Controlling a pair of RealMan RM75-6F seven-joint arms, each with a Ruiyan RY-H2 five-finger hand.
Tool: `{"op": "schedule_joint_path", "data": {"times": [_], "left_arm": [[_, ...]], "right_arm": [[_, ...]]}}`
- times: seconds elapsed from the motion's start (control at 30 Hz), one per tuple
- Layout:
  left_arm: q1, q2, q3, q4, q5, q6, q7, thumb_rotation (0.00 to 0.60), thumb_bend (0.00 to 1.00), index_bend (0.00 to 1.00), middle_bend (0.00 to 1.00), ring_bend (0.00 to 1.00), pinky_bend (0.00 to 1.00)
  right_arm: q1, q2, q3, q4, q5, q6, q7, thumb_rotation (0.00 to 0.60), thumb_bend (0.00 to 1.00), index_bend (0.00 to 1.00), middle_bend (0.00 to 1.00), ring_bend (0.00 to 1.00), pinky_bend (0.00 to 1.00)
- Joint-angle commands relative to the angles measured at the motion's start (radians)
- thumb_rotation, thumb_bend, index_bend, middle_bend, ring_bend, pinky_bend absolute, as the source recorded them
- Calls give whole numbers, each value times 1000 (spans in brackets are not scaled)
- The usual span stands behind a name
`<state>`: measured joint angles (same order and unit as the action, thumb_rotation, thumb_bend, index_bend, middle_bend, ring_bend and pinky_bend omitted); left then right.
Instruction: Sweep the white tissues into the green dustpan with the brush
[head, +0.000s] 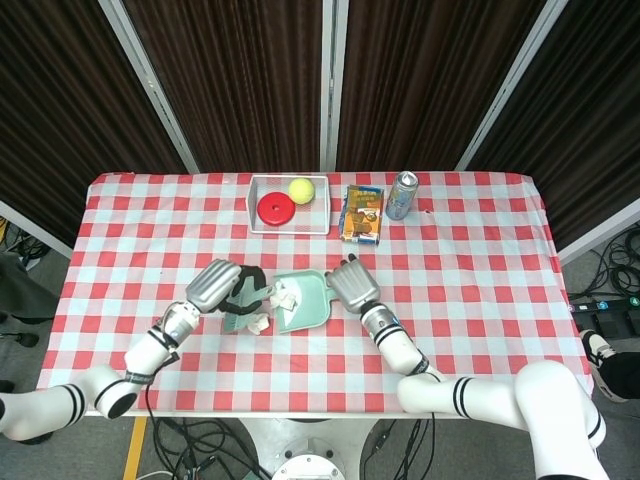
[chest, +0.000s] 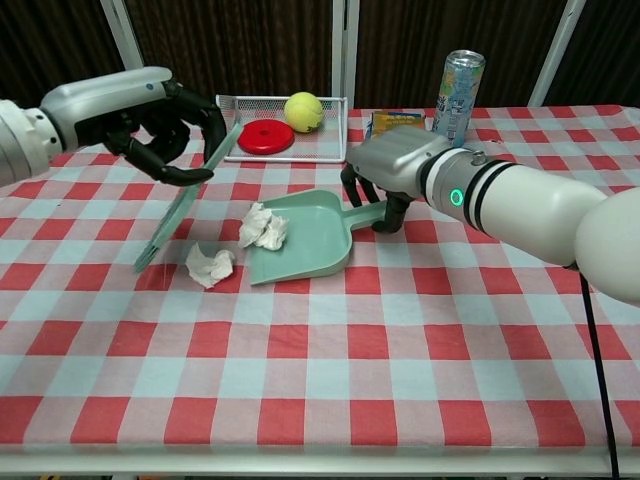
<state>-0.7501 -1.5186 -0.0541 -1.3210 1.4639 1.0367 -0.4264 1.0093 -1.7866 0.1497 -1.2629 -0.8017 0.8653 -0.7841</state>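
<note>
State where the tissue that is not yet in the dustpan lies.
In the chest view the loose tissue lies on the tablecloth, just left of the green dustpan, beside the brush tip.
</note>
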Motion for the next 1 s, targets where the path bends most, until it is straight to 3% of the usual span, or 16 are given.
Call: {"op": "schedule_joint_path", "data": {"times": [0.03,0.3,0.57,1.0], "left_arm": [[47,-1,8,-54,-50,21,78,600,425,535,560,728,858],[59,-119,-39,23,-90,45,171,600,422,535,560,718,858],[33,-214,-82,108,-106,15,169,600,426,535,560,716,858],[-28,-314,-145,137,-85,5,153,600,431,535,560,715,858]], "right_arm": [[2,4,-4,-5,-1,-5,-2,600,363,706,604,336,238],[5,5,-10,-27,3,8,-15,600,364,708,605,337,237],[10,-2,-11,-45,18,21,-30,600,364,712,607,336,237],[14,-30,-1,-47,33,30,-19,600,373,714,608,337,237]]}}
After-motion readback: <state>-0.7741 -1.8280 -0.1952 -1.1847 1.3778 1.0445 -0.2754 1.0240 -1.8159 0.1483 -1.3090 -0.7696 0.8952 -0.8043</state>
